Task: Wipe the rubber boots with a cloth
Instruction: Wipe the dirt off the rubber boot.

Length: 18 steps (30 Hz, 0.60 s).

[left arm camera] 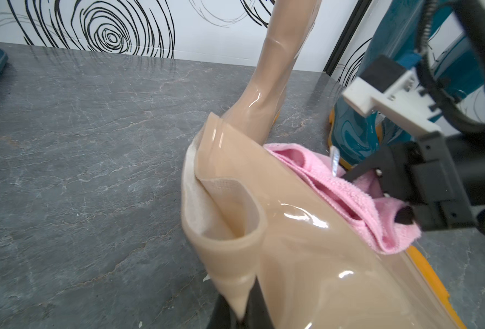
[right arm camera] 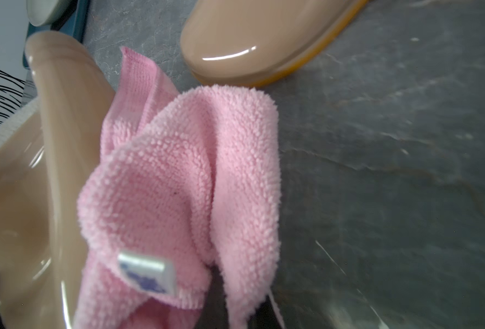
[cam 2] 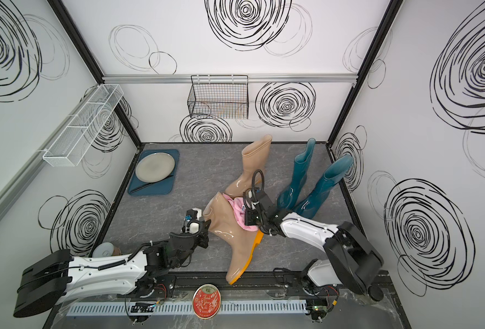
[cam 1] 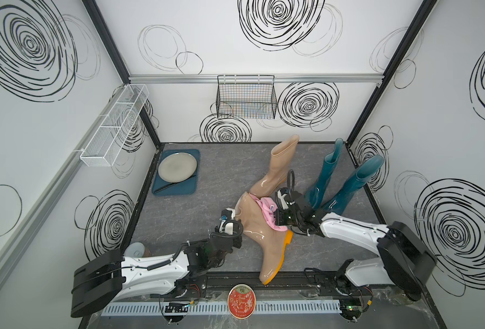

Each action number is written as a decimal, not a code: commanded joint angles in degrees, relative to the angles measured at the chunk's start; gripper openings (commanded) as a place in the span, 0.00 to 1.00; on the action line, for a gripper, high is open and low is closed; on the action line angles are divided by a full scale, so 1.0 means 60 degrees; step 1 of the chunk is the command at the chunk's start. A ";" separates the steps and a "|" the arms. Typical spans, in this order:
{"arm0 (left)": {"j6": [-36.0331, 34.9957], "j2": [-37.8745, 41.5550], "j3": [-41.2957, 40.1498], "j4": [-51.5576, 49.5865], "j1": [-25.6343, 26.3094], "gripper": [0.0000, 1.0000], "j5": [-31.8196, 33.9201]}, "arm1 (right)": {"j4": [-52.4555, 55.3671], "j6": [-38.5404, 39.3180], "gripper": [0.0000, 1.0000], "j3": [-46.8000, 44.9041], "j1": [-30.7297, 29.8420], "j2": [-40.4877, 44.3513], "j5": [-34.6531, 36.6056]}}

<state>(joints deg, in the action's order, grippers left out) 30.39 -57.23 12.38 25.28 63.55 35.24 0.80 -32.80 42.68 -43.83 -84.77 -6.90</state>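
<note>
Evidently the wiping step is under way on the nearer tan boot point(cam 1: 261, 230), which is lying on its side on the table point(cam 1: 184, 228) with its toe pointing at the front edge. At its cuff the left gripper point(left arm camera: 244, 316) is pinching the folded rim, jaws together on the rubber, apparently steadying it. Just beyond, the right gripper point(left arm camera: 375, 196) is clamping the bunched pink cloth point(right arm camera: 178, 185), which is resting against the back of the shaft above the heel. Judging by this, the next move is calling for a firm drag of the cloth along the glossy shaft while the left hold is keeping the boot from sliding. Farther back the second tan boot point(cam 1: 278, 168) is standing, and the two teal boots point(cam 1: 325, 176) are standing by the back right corner. Where exactly the cloth is pressing on the rubber is hiding under its folds; the left fingertips point(left arm camera: 260, 309) are being cut off by the wrist view's edge, and the right arm is partly covering the teal boots' feet.
</note>
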 commanded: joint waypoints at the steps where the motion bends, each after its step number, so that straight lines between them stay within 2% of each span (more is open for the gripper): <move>1: -0.0068 -0.0125 0.0221 0.0533 0.0127 0.00 0.0436 | -0.0110 0.0548 0.00 0.2240 -0.0628 -0.1080 -0.0242; 3: -0.0127 -0.0200 0.0322 0.0448 0.0231 0.00 0.0568 | -0.0140 0.0810 0.00 0.3216 -0.0917 -0.1674 0.0149; 7: -0.0117 -0.0232 0.0361 0.0328 0.0376 0.00 0.0706 | 0.0160 0.0727 0.00 0.4297 -0.0594 -0.2668 -0.0199; 11: -0.0035 -0.0161 0.0238 0.0379 0.0461 0.00 0.0814 | -0.0437 0.0772 0.00 0.3284 0.0040 -0.2738 -0.0556; 15: -0.0036 -0.0190 0.0178 0.0433 0.0468 0.00 0.0836 | -0.0052 0.1084 0.00 0.2114 0.0215 -0.2036 0.0177; 18: -0.0062 -0.0203 0.0187 0.0461 0.0468 0.00 0.0851 | 0.0215 0.0992 0.00 0.0821 0.0230 -0.0880 0.0765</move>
<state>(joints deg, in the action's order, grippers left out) 30.15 -58.72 12.56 24.08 66.00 38.79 -0.75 -27.94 51.75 -41.89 -96.40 -5.76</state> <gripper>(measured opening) 0.065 0.074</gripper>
